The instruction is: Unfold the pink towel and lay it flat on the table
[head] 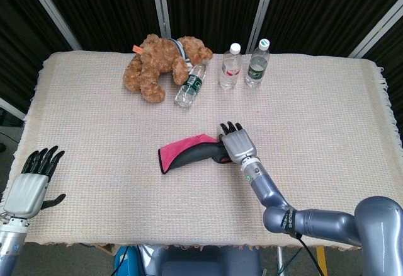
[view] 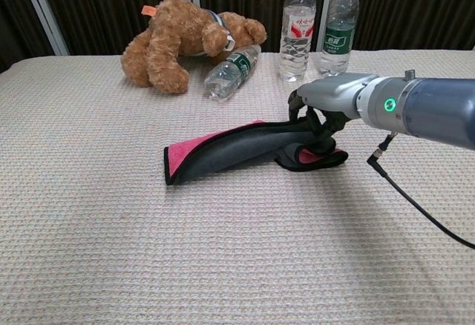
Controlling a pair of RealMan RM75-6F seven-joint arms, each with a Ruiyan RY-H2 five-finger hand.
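Wide table (head: 327, 118), cloth-covered. Pink towel (head: 189, 150) near its middle — folded over, dark side up. Right hand (view: 319, 113) down on the towel's right end, fingers curled into the fold; real grip or mere touch, cannot tell. Left hand (head: 30, 178) idle at the near-left edge, fingers spread, holding nothing. Grasping step, by the look — next, lifting one layer and drawing it open.

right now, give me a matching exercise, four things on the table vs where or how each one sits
Things:
1. pink towel
2. teddy bear
3. green-label bottle by the bear
4. left hand

States:
A. lying on its side
B. folded, right hand on its end
C. open, at the table's near left edge
D. slumped at the back of the table

Pairs: 1-B, 2-D, 3-A, 4-C
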